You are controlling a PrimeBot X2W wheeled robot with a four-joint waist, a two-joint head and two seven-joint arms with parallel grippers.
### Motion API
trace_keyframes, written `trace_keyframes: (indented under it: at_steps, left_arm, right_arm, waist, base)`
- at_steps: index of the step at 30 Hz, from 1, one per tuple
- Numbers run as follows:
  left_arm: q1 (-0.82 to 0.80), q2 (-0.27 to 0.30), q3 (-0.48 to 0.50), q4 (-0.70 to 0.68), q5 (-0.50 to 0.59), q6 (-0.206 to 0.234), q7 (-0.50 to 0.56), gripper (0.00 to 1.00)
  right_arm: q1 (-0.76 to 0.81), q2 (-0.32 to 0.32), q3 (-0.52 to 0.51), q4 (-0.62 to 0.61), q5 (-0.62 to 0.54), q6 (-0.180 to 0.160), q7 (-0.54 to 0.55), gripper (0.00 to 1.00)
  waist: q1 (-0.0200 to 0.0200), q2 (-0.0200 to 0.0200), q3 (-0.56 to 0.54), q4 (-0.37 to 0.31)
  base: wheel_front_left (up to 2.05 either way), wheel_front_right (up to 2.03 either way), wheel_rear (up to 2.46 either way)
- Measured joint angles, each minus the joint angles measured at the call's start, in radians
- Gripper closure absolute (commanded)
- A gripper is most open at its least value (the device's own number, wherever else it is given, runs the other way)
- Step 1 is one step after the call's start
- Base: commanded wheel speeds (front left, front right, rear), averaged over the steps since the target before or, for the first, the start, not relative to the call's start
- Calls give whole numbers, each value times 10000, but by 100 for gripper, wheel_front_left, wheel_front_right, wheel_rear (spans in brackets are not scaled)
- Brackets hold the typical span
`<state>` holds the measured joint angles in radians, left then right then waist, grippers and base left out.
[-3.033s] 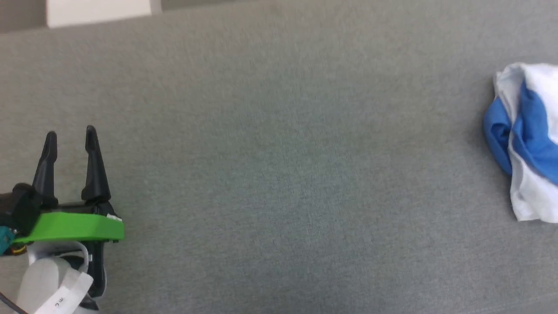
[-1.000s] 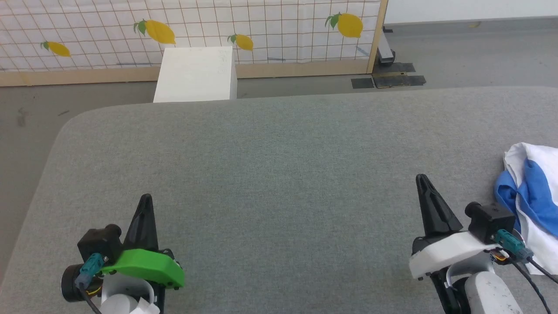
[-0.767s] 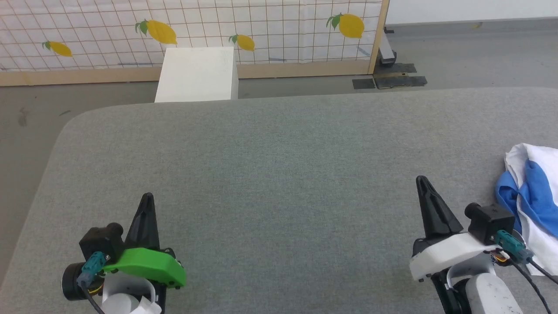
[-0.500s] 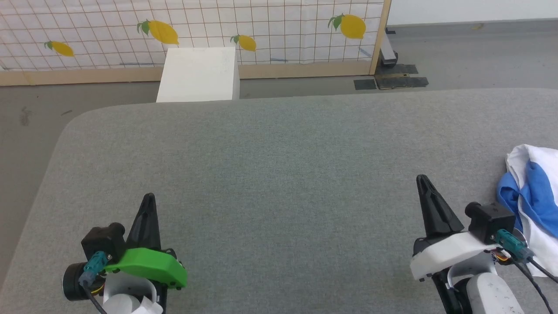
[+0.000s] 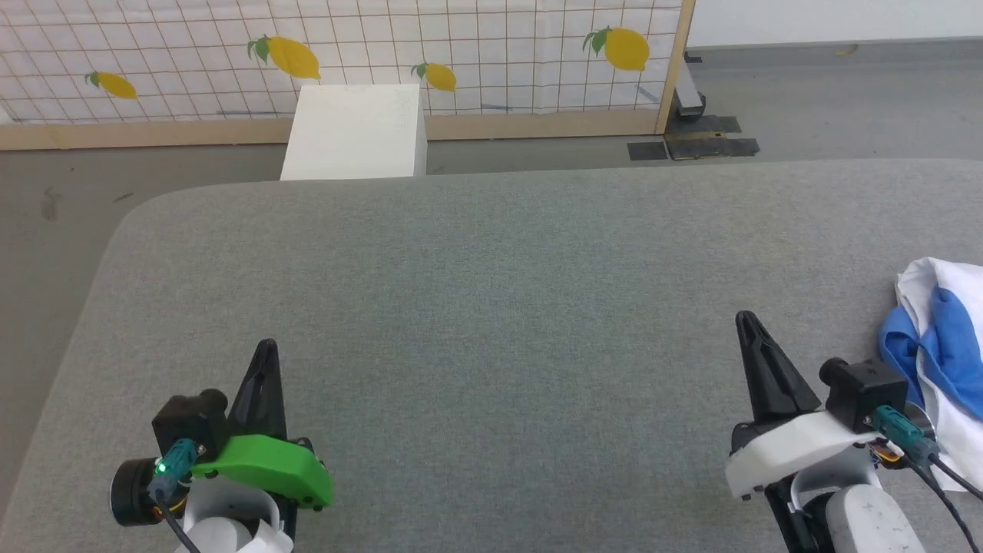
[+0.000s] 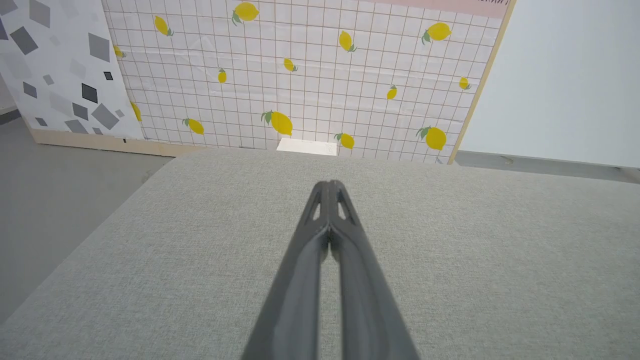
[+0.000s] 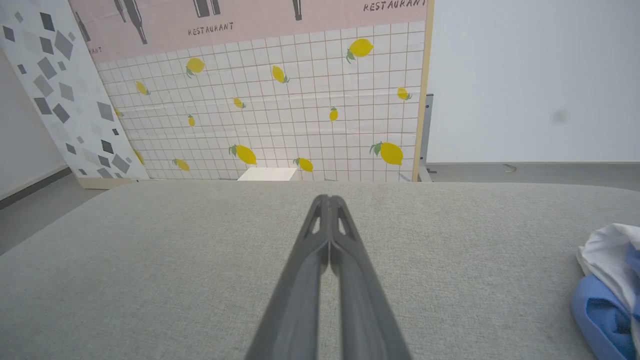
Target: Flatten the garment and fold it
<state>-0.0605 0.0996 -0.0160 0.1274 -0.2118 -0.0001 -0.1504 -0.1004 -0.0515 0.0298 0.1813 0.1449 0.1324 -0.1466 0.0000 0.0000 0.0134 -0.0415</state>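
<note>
The garment (image 5: 941, 346) lies bunched up at the far right edge of the head view, white cloth with bright blue folds, on the grey padded table (image 5: 491, 307). In the right wrist view the garment (image 7: 607, 280) sits at the lower right. My right gripper (image 5: 743, 320) is shut and empty, hovering just left of the garment and apart from it; its tips (image 7: 328, 198) meet. My left gripper (image 5: 266, 347) is shut and empty near the front left of the table, tips (image 6: 329, 184) pressed together.
A white box (image 5: 355, 132) stands on the floor beyond the table's far edge. Behind it runs a lemon-print grid panel (image 5: 345, 54) on a wooden frame. The table's rounded left corner (image 5: 127, 219) drops to grey floor.
Three seconds ago the head camera looked steeply down with the left gripper open; now it looks forward and both grippers are shut. Over the last second the view drifted slightly; the arms held still.
</note>
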Motion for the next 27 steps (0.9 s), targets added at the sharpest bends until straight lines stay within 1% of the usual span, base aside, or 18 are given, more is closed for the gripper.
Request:
trace_keyframes:
  at_steps: [27]
  left_arm:
    - [160, -136, 35, -407, 671, 0, 489, 100]
  right_arm:
    - [262, 0, -94, -585, -453, -2, 504, 100]
  waist:
    - [0, 0, -46, 142]
  base:
    - [0, 0, 0]
